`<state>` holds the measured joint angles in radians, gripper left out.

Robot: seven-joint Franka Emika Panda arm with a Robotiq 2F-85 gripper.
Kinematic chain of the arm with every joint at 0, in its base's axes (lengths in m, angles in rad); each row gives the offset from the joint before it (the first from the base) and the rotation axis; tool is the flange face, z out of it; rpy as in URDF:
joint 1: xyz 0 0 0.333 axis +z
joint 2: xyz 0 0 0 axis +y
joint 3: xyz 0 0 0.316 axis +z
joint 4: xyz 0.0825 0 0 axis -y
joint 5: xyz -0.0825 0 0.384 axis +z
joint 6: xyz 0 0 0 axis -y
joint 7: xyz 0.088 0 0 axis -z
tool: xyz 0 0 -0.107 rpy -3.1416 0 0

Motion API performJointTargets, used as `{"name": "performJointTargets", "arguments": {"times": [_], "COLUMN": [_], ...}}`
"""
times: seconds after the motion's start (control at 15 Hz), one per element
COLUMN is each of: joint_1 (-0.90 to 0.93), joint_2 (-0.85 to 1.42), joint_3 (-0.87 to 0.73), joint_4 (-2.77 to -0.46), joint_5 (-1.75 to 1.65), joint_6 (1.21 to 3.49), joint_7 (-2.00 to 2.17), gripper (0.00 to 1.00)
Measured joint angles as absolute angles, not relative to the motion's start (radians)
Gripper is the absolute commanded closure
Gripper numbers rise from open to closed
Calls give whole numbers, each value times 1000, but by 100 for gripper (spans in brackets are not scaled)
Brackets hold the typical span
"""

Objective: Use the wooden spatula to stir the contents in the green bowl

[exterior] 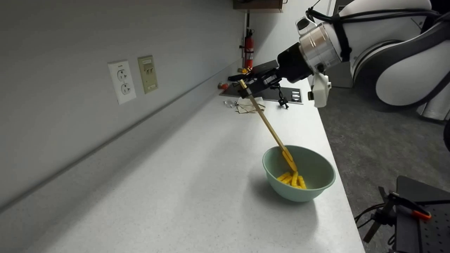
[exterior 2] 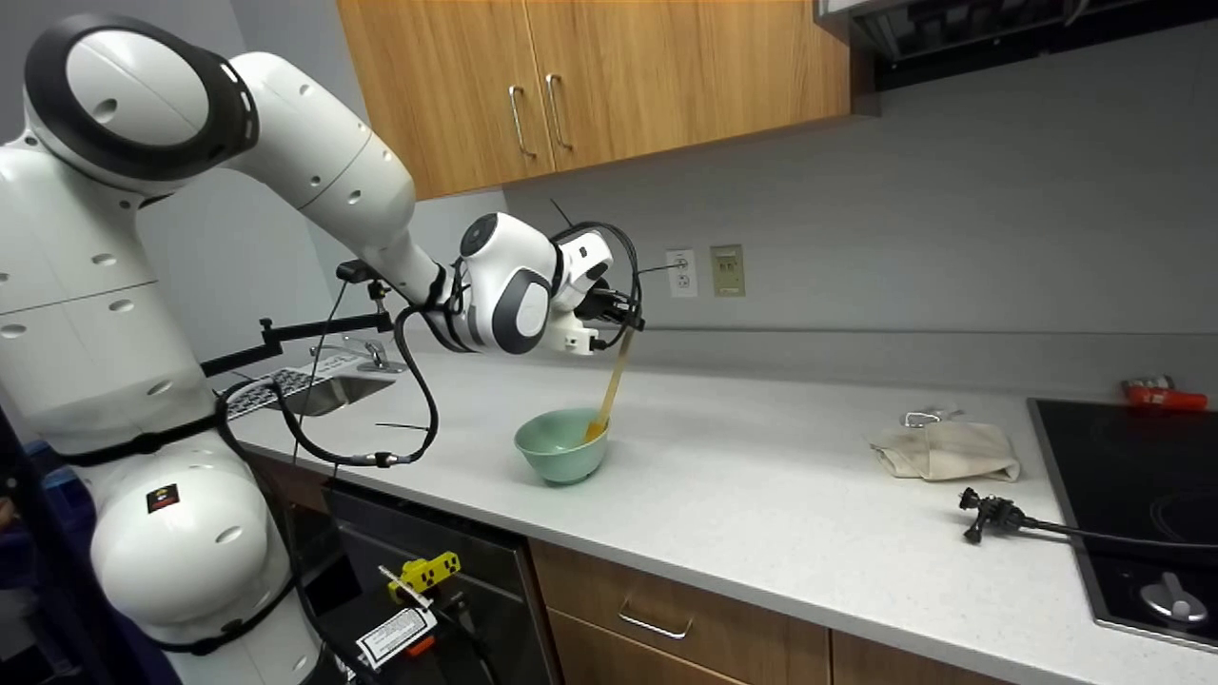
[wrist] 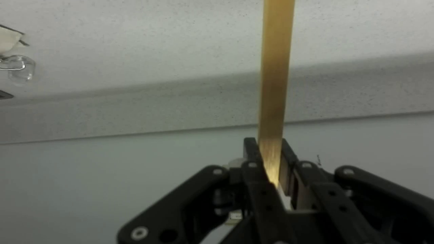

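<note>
One wooden spatula (exterior: 269, 124) gripped in the jaws, long axis slanting from far left down to near right in an exterior view, lower end inside the green bowl (exterior: 299, 195) on the bench (exterior: 197, 196). Cut off there in the wrist view; yellow contents (exterior: 294, 179) lost behind the bowl's near wall (exterior 2: 559, 468) in an exterior view, contact with the spatula unclear.

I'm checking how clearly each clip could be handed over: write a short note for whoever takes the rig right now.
Gripper: shut on the wooden spatula near the top of its handle.
Green bowl: upright on the counter, yellow pieces inside.
Done: spatula gripped, its lower end down in the bowl by the pieces; contact unclear.
Left: the stirring itself, or the rest of it; these pictures can't show which.
</note>
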<state>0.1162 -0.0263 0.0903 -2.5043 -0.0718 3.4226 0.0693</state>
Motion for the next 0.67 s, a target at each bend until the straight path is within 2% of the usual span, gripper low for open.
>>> {"name": "performJointTargets", "arguments": {"times": [0.67], "joint_1": [134], "joint_2": [-20], "joint_3": [137], "joint_4": [-2509], "joint_5": [-50], "joint_6": [3423], "joint_7": [47], "gripper": [96]}}
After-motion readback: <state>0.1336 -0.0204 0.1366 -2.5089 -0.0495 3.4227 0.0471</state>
